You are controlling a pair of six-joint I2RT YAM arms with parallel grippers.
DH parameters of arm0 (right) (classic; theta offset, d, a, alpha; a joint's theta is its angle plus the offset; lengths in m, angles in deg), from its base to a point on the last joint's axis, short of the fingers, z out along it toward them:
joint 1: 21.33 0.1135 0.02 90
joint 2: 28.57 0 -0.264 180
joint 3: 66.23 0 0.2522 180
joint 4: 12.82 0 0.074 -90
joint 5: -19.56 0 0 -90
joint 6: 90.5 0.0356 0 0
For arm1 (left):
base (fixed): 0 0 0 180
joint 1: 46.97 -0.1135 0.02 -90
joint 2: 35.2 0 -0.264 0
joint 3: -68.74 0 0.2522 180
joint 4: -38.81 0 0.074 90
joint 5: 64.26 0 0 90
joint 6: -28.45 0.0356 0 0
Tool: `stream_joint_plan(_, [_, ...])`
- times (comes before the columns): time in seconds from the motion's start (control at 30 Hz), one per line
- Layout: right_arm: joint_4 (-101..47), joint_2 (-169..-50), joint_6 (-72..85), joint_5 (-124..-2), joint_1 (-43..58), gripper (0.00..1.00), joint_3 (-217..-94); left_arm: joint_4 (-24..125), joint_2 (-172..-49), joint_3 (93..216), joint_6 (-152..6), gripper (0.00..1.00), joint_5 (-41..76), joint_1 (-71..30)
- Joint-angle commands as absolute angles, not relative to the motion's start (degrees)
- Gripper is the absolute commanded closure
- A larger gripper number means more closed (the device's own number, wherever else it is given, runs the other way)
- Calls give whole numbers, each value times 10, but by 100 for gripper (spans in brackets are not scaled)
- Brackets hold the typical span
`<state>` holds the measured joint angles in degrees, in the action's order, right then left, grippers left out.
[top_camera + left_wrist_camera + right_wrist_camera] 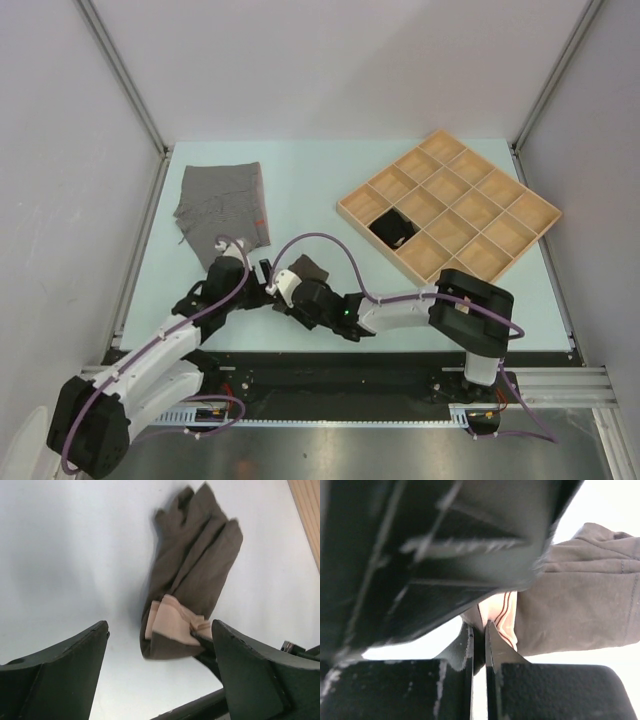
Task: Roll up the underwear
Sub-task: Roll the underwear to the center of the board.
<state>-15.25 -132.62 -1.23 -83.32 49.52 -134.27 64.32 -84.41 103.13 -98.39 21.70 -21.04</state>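
Observation:
The dark brown underwear (308, 268) lies folded into a narrow bundle just ahead of both arms. Its pale pink waistband (172, 622) faces the grippers. My right gripper (479, 630) is shut on that waistband's edge, and in the top view it (292, 280) sits at the bundle's near end. My left gripper (160, 624) is open, its fingers (55, 675) wide on either side of the same end without touching the cloth; from above it (265, 274) is right beside the right one. The grey underwear (222, 210) lies flat at the back left. The black underwear (393, 229) fills one tray compartment.
The compartmented wooden tray (470, 190) stands at the back right, turned diagonally, and its edge (307, 515) shows in the left wrist view. The two wrists are crowded close together near the table's front edge, the left gripper's body (445, 555) looming over the right one.

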Motion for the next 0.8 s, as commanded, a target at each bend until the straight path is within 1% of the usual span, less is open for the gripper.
stream_joint_plan(0.0, [-236,-1314,46,-691,493,100,-1354,699,-793,1065,-974,10,239,-227])
stream_joint_plan(0.17, [-244,-1310,70,-632,463,100,-1355,711,-727,1057,-979,8,248,-232])
stream_joint_plan(0.27, [-245,-1315,83,-595,440,100,-1356,706,-709,1047,-982,8,246,-232])
stream_joint_plan(0.53, [-242,-1349,102,-515,396,100,-1369,696,-704,1027,-982,9,235,-231])
stream_joint_plan(0.77, [-243,-1371,125,-465,357,100,-1383,642,-670,984,-979,10,195,-230])
